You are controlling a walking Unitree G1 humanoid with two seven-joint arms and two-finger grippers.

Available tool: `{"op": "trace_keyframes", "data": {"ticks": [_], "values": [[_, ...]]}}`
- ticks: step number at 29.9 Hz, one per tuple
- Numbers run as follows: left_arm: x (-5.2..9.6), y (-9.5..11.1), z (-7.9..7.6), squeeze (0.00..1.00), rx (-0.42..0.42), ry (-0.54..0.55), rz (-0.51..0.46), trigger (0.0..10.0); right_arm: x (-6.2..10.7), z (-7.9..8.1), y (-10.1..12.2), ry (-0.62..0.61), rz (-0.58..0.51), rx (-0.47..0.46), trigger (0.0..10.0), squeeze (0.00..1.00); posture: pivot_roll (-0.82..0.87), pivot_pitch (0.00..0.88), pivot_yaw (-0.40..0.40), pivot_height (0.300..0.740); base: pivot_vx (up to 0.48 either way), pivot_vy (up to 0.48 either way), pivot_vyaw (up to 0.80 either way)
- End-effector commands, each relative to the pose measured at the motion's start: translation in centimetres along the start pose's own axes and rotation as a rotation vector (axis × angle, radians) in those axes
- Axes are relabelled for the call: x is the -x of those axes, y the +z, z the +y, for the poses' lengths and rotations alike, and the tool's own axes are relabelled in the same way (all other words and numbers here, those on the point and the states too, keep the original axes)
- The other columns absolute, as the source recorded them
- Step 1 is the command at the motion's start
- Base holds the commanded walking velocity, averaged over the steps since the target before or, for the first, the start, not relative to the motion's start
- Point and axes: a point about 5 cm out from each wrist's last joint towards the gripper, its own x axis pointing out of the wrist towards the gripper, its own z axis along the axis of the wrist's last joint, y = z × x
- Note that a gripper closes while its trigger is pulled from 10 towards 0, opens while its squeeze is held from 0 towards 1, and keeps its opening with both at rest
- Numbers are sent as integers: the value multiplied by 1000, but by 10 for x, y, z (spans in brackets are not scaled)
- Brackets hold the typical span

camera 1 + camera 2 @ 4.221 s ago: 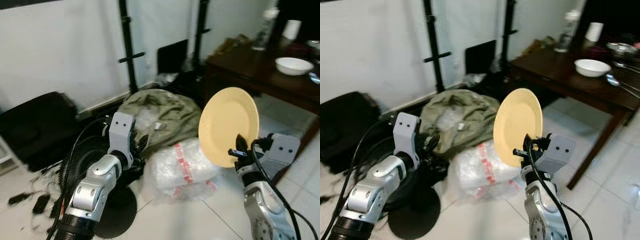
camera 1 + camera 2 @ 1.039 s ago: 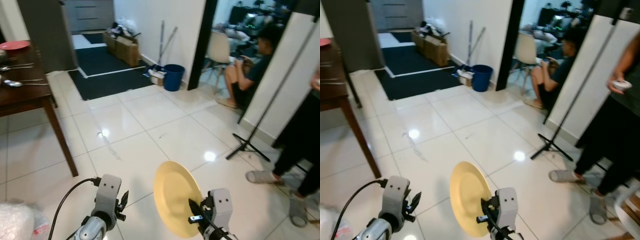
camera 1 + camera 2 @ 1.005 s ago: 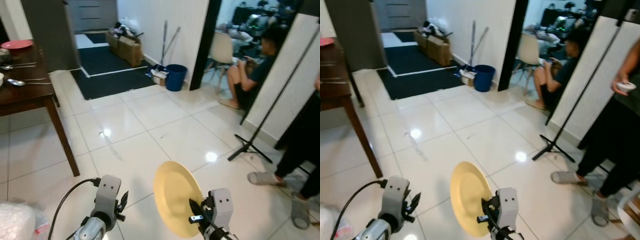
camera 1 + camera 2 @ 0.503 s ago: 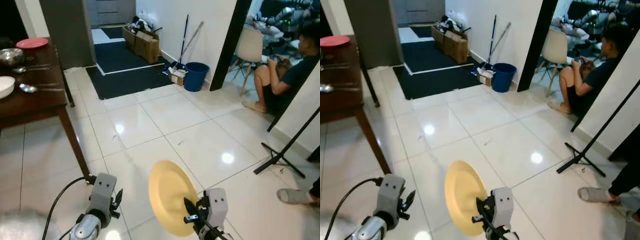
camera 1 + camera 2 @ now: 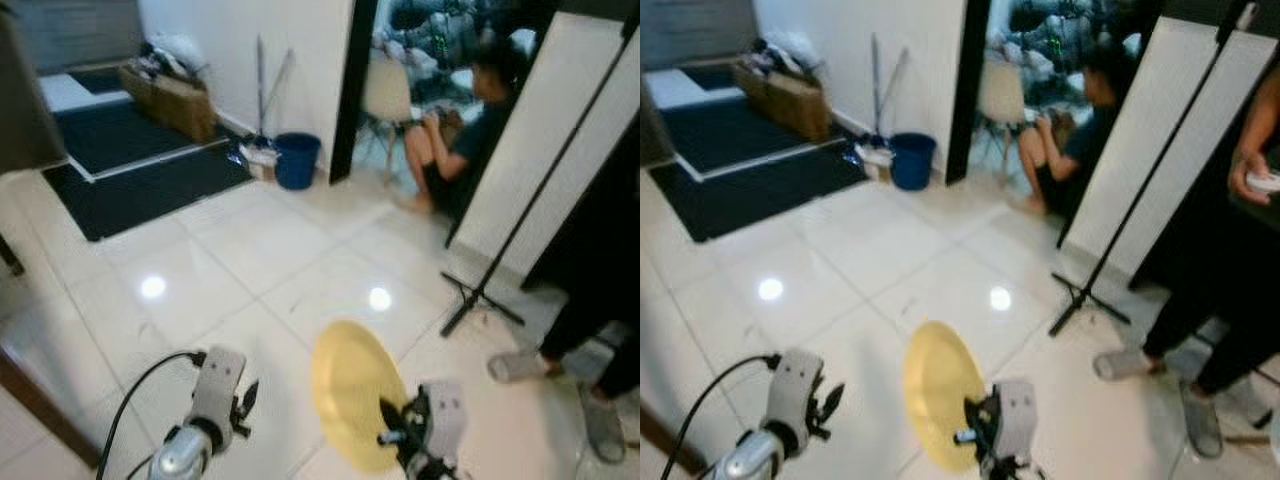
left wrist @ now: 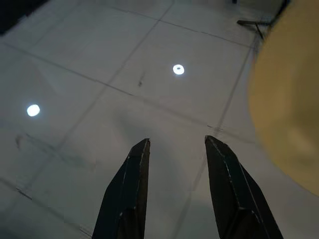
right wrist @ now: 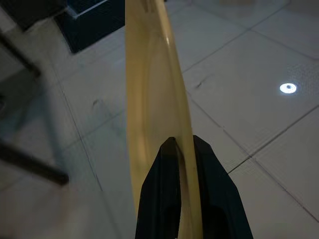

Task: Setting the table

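While the robot crosses the tiled floor [image 5: 250, 250], the right gripper [image 7: 181, 149] pinches the rim of a yellow plate [image 5: 355, 395], carried on edge, in front of its chest. Left gripper [image 6: 174, 144] spread, empty. Plate looks stiff, light, glossy; likely slippery and breakable. A deeper rim bite seems safest. A seated person [image 5: 470, 130] sits beyond.

The glossy white tiled floor [image 5: 250, 260] carries a dark mat [image 5: 130, 170], a blue bin [image 5: 297, 160] (against the wall) and a stand's tripod feet [image 5: 480, 300].
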Motion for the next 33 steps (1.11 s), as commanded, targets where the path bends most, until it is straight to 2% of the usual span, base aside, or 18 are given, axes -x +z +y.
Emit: {"op": "trace_keyframes", "data": {"ticks": [1,11,33], "values": [[0,-5,-6,0,-4,-23,18,10000,3,-7,0,-28,0,5,10000,0,-45,35,88,740,480,0,-781],[-1,-5,-6,0,-6,-28,15,10000,3,-9,0,-39,-7,2,10000,0,-47,36,92,740,480,0,-694],[-4,-3,-6,0,-11,-40,8,10000,0,-8,11,-51,-60,6,10000,0,-54,34,106,740,480,0,0]]}}
